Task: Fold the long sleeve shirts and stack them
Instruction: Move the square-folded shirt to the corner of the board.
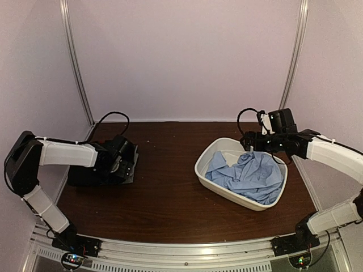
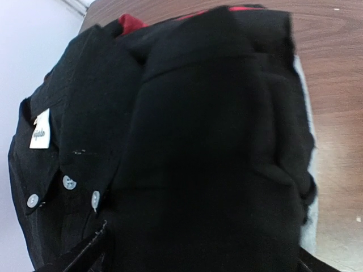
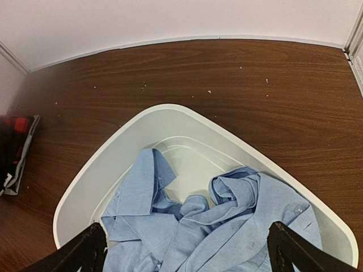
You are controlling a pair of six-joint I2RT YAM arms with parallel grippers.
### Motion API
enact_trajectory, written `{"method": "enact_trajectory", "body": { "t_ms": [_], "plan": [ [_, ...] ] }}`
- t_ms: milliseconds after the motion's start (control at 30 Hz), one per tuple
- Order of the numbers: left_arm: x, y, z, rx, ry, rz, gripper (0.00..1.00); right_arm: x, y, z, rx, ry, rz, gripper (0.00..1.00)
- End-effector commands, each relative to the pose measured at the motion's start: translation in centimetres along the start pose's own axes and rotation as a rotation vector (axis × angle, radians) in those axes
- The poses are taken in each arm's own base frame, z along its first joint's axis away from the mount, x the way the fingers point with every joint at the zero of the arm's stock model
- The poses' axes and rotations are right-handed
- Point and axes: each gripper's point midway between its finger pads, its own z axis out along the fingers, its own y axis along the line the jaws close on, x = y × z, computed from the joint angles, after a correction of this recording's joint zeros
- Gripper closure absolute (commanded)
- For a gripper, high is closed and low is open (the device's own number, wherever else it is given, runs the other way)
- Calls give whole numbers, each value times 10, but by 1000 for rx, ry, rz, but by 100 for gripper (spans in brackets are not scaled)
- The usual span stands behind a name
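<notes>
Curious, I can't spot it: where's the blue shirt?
From above, the blue shirt lies crumpled in the white tub on the right of the table by the open right hand.

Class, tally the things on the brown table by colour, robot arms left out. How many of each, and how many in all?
black folded cloth shirt with white buttons: 1
light blue crumpled cloth shirt: 1
white oval plastic tub: 1
grey folded cloth under the black shirt: 1
Total: at least 4
A red cloth shows at the black shirt; whether it is separate cannot be told.
</notes>
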Motion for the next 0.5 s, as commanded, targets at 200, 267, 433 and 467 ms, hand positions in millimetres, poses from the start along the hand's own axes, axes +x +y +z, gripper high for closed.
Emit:
{"method": "enact_trajectory", "body": {
  "t_ms": [200, 267, 433, 467],
  "plan": [
    [0, 43, 27, -88, 32, -50, 6, 3, -8, 10, 73, 49, -13, 0],
    [-1, 50, 34, -83, 42, -84, 6, 4, -9, 13, 80, 58, -16, 0],
    [-3, 69, 39, -112, 34, -133, 5, 9, -28, 21, 203, 115, -47, 0],
    [-4, 70, 39, -109, 29, -140, 5, 9, -32, 23, 227, 124, -56, 0]
  ]
}}
